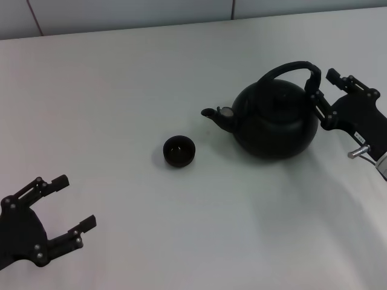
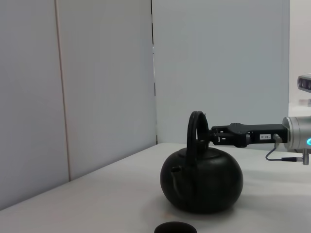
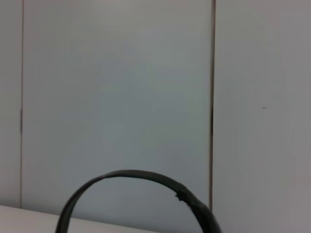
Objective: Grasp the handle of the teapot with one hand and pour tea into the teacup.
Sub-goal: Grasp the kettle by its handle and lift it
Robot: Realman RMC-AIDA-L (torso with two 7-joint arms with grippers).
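Note:
The black teapot (image 1: 275,124) stands on the white table, its short spout pointing toward my left side. Its arched handle (image 1: 290,67) stands upright over the lid. The small black teacup (image 1: 179,151) sits a little off the spout's tip. My right gripper (image 1: 322,86) is open, level with the handle's right end, fingertips on either side of it. In the left wrist view the teapot (image 2: 201,182), the handle (image 2: 196,128), the cup's rim (image 2: 175,228) and the right gripper (image 2: 211,138) show. The right wrist view shows only the handle's arch (image 3: 131,177). My left gripper (image 1: 77,201) is open and empty at the near left.
The white table (image 1: 121,90) runs back to a pale panelled wall (image 1: 121,15). The right arm's cable and metal fitting (image 1: 360,151) hang beside the teapot's right side.

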